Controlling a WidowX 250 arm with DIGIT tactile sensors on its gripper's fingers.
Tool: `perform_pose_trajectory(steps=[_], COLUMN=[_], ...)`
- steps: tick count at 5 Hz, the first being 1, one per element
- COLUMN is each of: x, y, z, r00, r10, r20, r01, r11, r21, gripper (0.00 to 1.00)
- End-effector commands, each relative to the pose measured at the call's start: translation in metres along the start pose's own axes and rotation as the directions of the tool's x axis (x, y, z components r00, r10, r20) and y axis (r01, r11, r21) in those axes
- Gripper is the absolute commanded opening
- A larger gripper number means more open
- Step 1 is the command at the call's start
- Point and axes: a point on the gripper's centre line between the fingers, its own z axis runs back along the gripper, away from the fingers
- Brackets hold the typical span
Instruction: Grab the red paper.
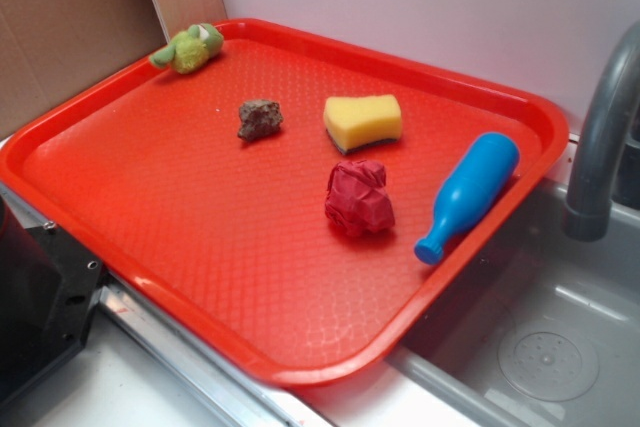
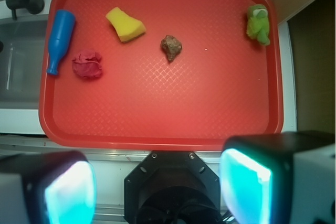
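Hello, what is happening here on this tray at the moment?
A robot arm is meant to grab the red paper, but nothing is held yet. The gripper is open and hangs above the near edge of the tray, far from the paper, which lies between the blue bottle and yellow sponge.

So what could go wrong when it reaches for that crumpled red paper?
The red paper lies close beside the blue bottle, so the open pincer might knock the bottle, which lies on its side and could roll. The paper is nearly the tray's colour, so it could be misjudged. Being crumpled, it may squash or slip.
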Motion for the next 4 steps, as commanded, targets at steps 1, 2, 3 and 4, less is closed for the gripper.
perform_pose_trajectory(steps=[1, 2, 3, 4], x=[0.0, 0.029, 0.058, -0.002], y=[0.0, -0.037, -0.074, -0.1], z=[0.0, -0.039, -0.085, -0.107], r00=[1.0, 0.968, 0.893, 0.803], r10=[0.0, -0.25, -0.45, -0.594], r20=[0.0, -0.008, 0.014, 0.054], r01=[0.0, 0.25, 0.45, 0.595], r11=[1.0, 0.968, 0.893, 0.803], r21=[0.0, 0.006, 0.015, -0.01], gripper=[1.0, 1.0, 1.0, 1.0])
